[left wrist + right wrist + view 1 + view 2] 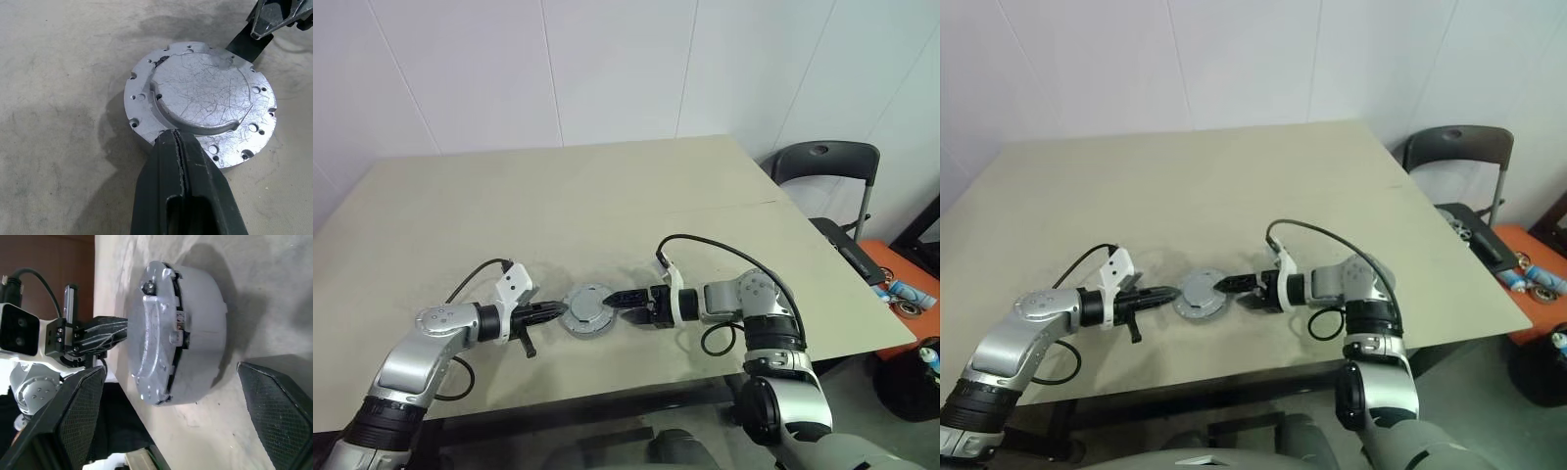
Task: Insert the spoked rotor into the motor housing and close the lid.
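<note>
Both grippers flank the motor housing (586, 315) at the table's (607, 196) near edge. With fingers pressed together, the left gripper (555, 311) touches the lid's (200, 98) rim; the right gripper (625, 299) stands wide, straddling the housing. The lid appears slightly tilted, apparently not fully seated, so squeezing could jam it or slide the housing. Beyond stands a chair (827, 166), well clear.

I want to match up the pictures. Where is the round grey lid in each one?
Left eye view: lid low centre, between both pincers.
Right eye view: lid below centre.
Left wrist view: lid centre.
Right wrist view: lid edge-on, centre.
Shared landmark: the left pincer, shut, at its rim.
</note>
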Robot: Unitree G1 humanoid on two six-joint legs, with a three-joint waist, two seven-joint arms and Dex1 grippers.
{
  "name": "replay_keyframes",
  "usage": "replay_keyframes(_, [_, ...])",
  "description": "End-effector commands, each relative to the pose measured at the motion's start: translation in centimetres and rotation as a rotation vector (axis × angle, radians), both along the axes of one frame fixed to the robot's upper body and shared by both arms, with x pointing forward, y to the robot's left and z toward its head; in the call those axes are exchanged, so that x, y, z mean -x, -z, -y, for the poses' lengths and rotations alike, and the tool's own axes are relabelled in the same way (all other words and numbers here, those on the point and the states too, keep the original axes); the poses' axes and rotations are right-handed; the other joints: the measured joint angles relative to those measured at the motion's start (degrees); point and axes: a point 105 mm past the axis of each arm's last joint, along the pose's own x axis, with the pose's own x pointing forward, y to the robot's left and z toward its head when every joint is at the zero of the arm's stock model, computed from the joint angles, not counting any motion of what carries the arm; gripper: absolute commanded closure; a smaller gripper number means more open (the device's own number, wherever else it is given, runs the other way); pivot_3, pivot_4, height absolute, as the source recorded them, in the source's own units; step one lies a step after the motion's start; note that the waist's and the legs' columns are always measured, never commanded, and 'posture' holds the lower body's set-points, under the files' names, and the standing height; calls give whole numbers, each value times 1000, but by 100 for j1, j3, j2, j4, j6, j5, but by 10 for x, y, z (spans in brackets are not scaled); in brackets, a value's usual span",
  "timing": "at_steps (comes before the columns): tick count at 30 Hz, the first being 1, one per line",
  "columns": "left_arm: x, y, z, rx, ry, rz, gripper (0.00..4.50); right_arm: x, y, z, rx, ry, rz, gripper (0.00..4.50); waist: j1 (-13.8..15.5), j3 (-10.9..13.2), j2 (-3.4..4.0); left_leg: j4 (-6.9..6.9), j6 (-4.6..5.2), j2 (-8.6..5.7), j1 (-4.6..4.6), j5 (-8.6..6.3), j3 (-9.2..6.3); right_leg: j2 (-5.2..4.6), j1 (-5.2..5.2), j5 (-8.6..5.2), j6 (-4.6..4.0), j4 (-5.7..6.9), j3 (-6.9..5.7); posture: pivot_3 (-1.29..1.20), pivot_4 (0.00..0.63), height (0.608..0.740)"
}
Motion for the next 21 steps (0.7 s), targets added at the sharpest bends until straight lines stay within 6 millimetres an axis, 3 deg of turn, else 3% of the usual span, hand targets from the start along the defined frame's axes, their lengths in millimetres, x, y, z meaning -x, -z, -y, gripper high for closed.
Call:
replay_keyframes(1, [4, 12, -4, -28, -11, -55, 4500, -2, -12, -10, -39, -18, 19, 10, 2, 0, 1, 0, 0, 0, 0, 0, 0, 0, 0, 0, 0, 0, 0, 0, 0, 740])
replay_keyframes(12, [4, 12, -3, -25, -11, -55, 4500, -2, -13, -13, -57, -8, 14, 10, 14, 1, 2, -1, 2, -4, -5, -1, 0, -6, 0, -1, 2, -7, 0, 0, 0, 740])
replay_keyframes(21, [3, 12, -3, -18, -13, -54, 4500, -5, -15, -12, -67, 12, 17, 2635, 20, 5, 7, -1, 3, -6, -6, -2, -1, -10, 0, -2, 4, -9, -1, 0, 0, 740])
